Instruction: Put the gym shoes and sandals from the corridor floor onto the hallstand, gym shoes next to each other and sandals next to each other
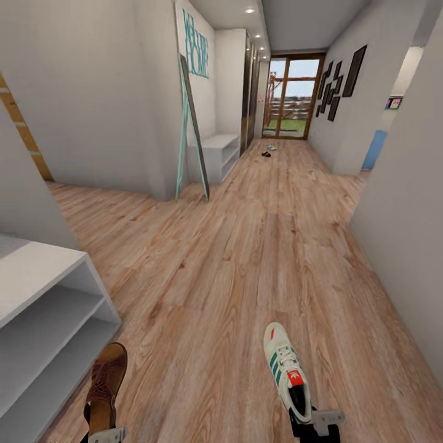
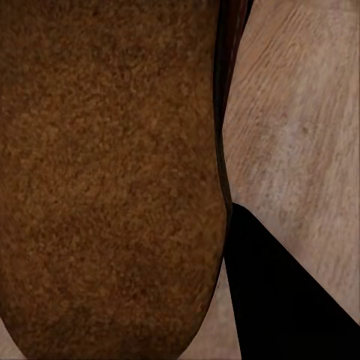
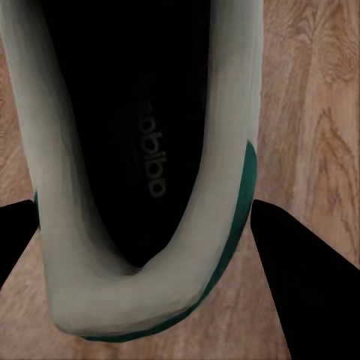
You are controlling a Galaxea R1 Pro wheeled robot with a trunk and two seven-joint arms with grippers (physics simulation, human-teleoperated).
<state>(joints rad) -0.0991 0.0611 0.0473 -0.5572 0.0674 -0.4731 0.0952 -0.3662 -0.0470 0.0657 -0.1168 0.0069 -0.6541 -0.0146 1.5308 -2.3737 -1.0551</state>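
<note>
A long corridor is seen from the head view, closed at its far end by a glazed door (image 1: 294,95) with greenery behind it. The floor (image 1: 246,246) is laid in light brown wood-grain planks. White walls (image 1: 92,92) run down both sides; dark picture frames (image 1: 337,86) are hung on the right-hand wall, and teal lettering (image 1: 197,46) is set on the left-hand one.

At the near left, part of a light grey rack (image 1: 43,314) is shown, with a flat top and two open shelves below it. A second grey bench (image 1: 218,154) is placed farther down the left wall, and a tall mirror (image 1: 192,132) with a teal frame is leaned beside it.

A white sneaker (image 1: 284,369) with green stripes and a red-orange tongue patch is held at the heel by the right gripper (image 1: 317,424), toe pointing down the corridor, above the floor at the lower right. In the right wrist view its dark inside and grey-white heel collar (image 3: 142,172) are seen between the two black fingers (image 3: 307,285), which are closed against its sides.

A brown sandal (image 1: 106,381) with a woven upper is held by the left gripper (image 1: 106,434), just beside the near rack's lower corner. In the left wrist view its tan insole (image 2: 105,172) is seen, with one black finger (image 2: 277,300) against its edge.

Far down the corridor, near the door, two small shapes are left on the floor: a dark one (image 1: 266,154) and a pale one (image 1: 271,147), close together and too small to be identified with certainty.
</note>
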